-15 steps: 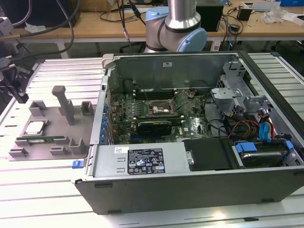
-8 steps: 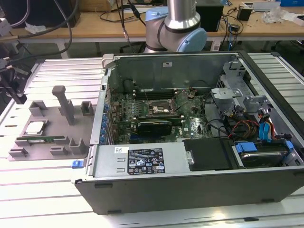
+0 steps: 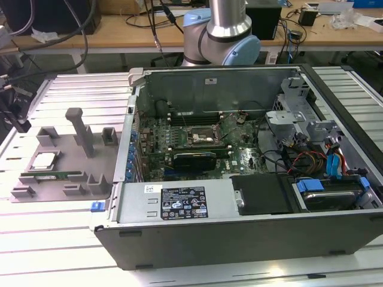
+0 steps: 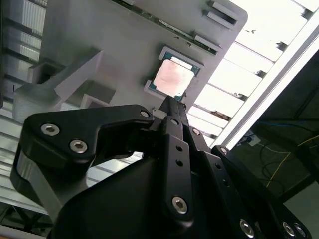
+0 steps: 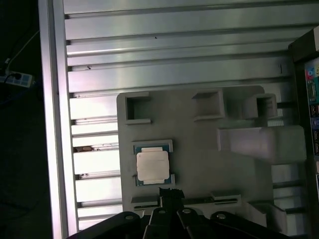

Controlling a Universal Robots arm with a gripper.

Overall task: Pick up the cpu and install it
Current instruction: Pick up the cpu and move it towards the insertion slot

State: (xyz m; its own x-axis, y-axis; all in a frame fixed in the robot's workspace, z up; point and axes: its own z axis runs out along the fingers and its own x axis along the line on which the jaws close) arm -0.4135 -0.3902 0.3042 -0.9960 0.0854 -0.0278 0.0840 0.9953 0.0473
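Fingers (image 4: 174,119) closed on nothing, tips well above and a little to one side of the cpu (image 4: 173,79) lying flat on the grey holder (image 4: 99,45).

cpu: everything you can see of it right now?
The cpu is a flat square chip with a pale shiny metal top and a thin greenish rim. It lies flat, lid up, seated in a shallow nest on the grey fixture tray, beside the open computer case, on the exterior view's left. The nest's edges hug two sides. The gripper is near one edge in both wrist views, not holding it.
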